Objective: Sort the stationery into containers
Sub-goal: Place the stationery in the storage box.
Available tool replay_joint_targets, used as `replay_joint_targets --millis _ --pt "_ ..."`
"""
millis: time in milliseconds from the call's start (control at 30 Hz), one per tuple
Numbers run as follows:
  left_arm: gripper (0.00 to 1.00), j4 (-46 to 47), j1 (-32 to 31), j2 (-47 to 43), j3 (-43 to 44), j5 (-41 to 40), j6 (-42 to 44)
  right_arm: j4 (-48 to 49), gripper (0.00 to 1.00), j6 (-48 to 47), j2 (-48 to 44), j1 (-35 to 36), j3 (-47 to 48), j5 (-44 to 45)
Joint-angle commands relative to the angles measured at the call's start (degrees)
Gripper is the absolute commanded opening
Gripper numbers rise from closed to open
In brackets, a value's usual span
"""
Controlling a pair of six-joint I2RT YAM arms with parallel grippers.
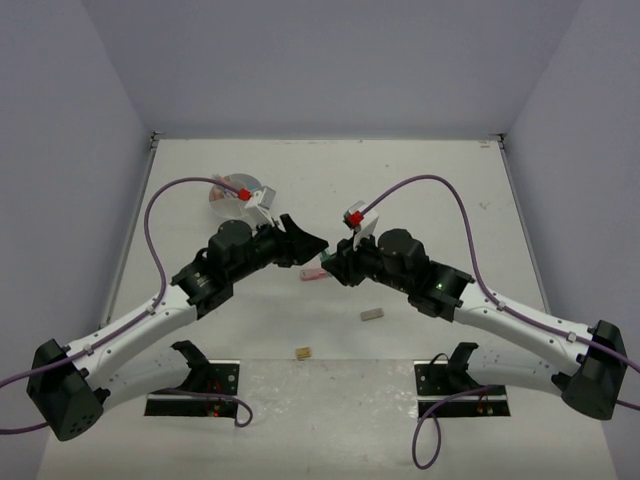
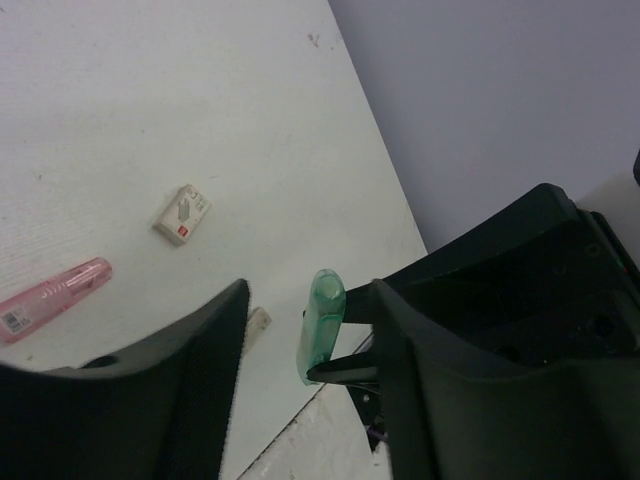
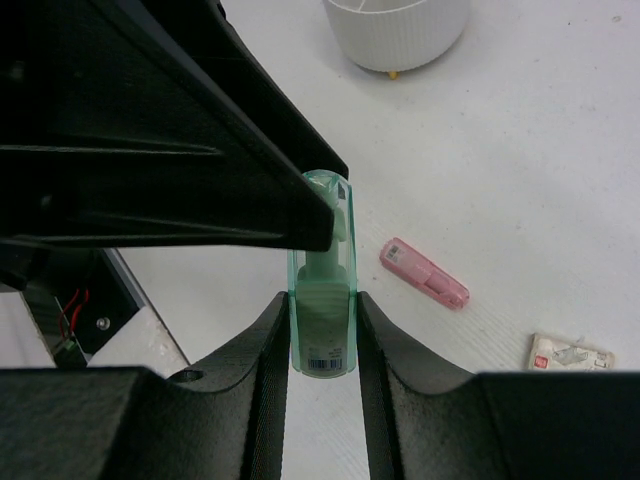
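Observation:
My right gripper [image 3: 322, 312] is shut on a green clip-like piece [image 3: 322, 290] and holds it above the table. My left gripper [image 2: 308, 300] is open, with its fingers on either side of that green piece [image 2: 322, 322]; the piece is close to one finger and apart from the other. The two grippers meet at mid-table [image 1: 320, 252]. A pink piece [image 3: 424, 273] lies on the table below them; it also shows in the left wrist view [image 2: 55, 297]. The white tub [image 1: 240, 193] stands far left, partly hidden by my left wrist; the right wrist view shows its wall [image 3: 395, 30].
A small beige eraser [image 1: 372, 314] with a red mark lies right of centre [image 2: 183, 214]. A tan eraser [image 1: 302, 351] lies by the table's near edge. The arm mounts [image 1: 195, 385] sit along that edge.

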Motion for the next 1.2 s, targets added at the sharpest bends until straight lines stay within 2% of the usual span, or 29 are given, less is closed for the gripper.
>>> replay_joint_targets --millis 0,33,233,333,400,433,467,500,567,600,667,733,800,833,933,1167 --pt "0.43 4.03 -0.35 0.96 0.78 -1.01 -0.95 3.08 0.0 1.04 -1.14 0.15 3.19 -0.95" --pt "0.34 4.35 -0.38 1.45 0.98 -0.35 -1.03 3.11 0.0 1.04 -0.79 0.15 3.53 -0.92" --pt "0.36 4.89 -1.41 1.89 1.75 0.58 -1.43 2.96 0.0 1.64 1.03 0.06 5.0 2.22" --pt "0.23 5.45 -1.54 2.01 2.02 1.29 -1.27 3.02 0.0 1.26 1.83 0.11 6.16 1.92" --pt "0.03 5.61 -1.49 2.97 2.79 1.76 -1.09 3.14 0.0 1.1 2.46 0.06 6.87 2.27" --pt "0.0 4.96 -1.49 3.35 3.43 1.25 -0.75 3.14 0.0 1.02 2.6 0.09 6.99 2.56" --pt "0.0 2.92 -1.49 3.95 4.97 -0.49 0.22 3.0 0.09 0.98 2.58 0.12 6.96 2.96" --pt "0.0 -0.53 -1.49 4.83 7.57 -3.89 2.0 2.59 0.35 1.15 2.29 0.03 6.82 3.85" --pt "0.0 -10.74 -1.46 6.67 12.53 -13.79 5.88 1.24 0.98 1.98 1.02 -0.03 5.97 7.38" --pt "0.0 -14.02 -1.35 8.57 16.73 -23.41 6.84 0.09 0.99 2.66 -0.22 -0.13 5.34 8.85" --pt "0.0 -20.1 0.02 12.41 22.49 -36.17 7.91 -2.89 0.99 3.65 -2.72 -0.69 4.21 12.62" --pt "0.0 -24.88 4.07 17.88 28.72 -45.55 8.07 -4.38 0.99 4.28 -5.05 -1.55 2.29 17.08" --pt "0.0 -25.27 6.33 21.88 30.74 -46.62 8.29 -4.91 0.99 4.14 -7.44 -2.51 1.54 18.06" --pt "0.0 -24.89 9.5 23.76 33.46 -47.31 8.69 -4.95 0.99 3.89 -9.1 -3.41 0.26 18.28" --pt "0.0 -21.1 14.02 32.98 39.99 -53.12 13.17 -4.95 0.99 2.39 -12.07 -4.18 -3.11 18.5" --pt "0.0 -21.22 17.49 51.24 55.86 -59.35 20.44 -4.53 0.99 -0.32 -14.3 -4.55 -6.69 18.83"
